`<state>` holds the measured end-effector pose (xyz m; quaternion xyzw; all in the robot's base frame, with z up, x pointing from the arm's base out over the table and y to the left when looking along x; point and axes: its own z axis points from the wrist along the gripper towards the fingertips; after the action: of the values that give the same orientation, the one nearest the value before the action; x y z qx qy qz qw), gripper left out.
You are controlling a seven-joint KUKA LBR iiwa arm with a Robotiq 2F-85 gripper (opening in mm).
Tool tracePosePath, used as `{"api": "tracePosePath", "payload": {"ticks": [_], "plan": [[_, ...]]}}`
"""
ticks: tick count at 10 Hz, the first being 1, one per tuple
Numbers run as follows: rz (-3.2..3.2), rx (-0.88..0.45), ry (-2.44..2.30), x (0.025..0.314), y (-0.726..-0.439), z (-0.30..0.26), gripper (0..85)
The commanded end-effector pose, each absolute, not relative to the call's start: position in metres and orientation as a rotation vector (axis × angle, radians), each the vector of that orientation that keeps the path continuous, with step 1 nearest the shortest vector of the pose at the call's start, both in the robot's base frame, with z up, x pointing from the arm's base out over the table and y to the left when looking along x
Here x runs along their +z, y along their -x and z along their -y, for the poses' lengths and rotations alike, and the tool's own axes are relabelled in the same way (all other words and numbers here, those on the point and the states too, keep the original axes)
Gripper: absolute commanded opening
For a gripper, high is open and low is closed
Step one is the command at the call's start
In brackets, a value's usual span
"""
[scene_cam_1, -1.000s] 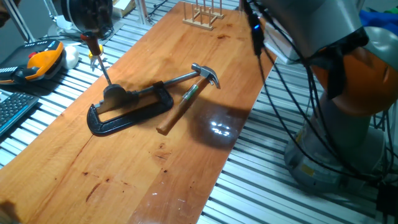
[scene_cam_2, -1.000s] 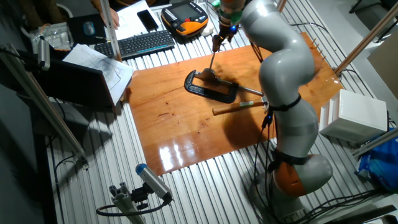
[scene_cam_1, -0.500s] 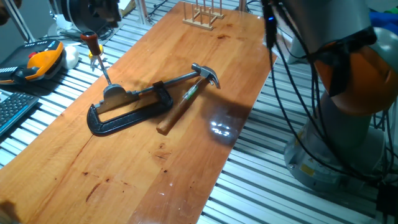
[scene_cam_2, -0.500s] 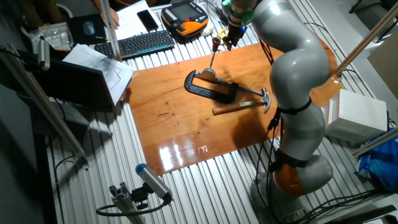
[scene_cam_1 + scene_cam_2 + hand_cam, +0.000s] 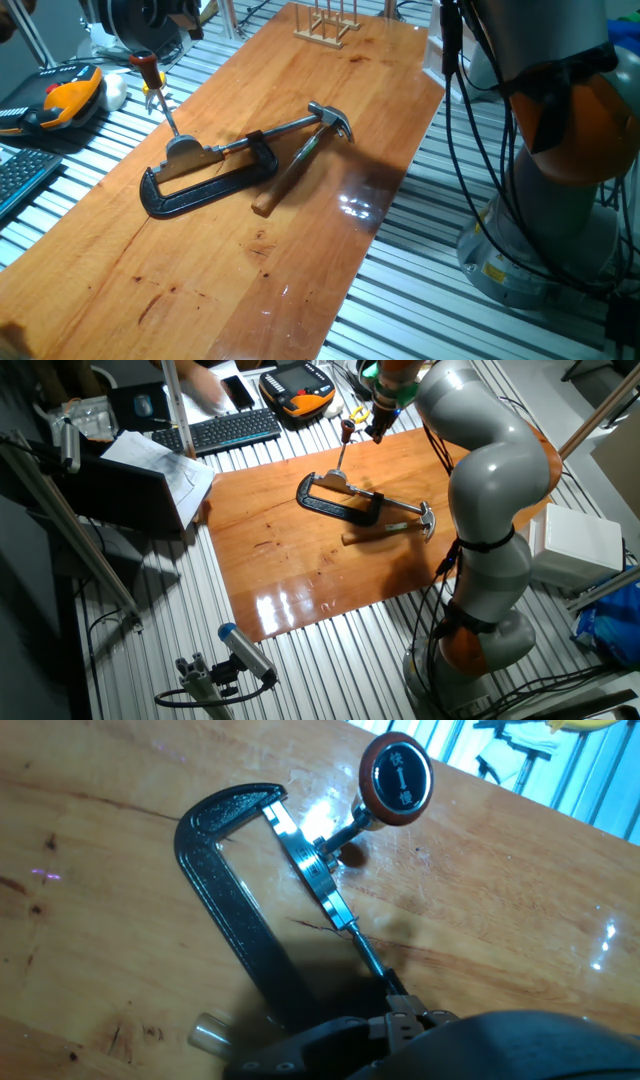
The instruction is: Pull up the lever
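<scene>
The lever (image 5: 160, 98) stands steeply up from its grey base (image 5: 184, 152), which the black C-clamp (image 5: 205, 178) pins to the worktop (image 5: 330, 110); its dark-red knob (image 5: 145, 61) sits to one side of the jaws. The hand view alone shows the knob's black cap (image 5: 398, 777) with white markings, seen end-on, and the rod foreshortened. The gripper (image 5: 378, 428) hangs just beside the knob in the other fixed view, apparently apart from it; I cannot tell whether the jaws are spread. Only the fixed views show the whole wooden-handled hammer (image 5: 295, 170) beyond the clamp.
</scene>
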<state>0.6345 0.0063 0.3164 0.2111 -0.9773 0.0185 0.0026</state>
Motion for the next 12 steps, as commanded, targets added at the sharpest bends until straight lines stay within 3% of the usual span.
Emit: {"api": "tracePosePath", "payload": {"ticks": [1, 12], "plan": [[3.069, 0.051, -0.653, 0.3164, -0.6346, -0.0080, 0.0], [3.077, 0.073, -0.655, 0.3175, -0.6346, -0.0063, 0.0]]}}
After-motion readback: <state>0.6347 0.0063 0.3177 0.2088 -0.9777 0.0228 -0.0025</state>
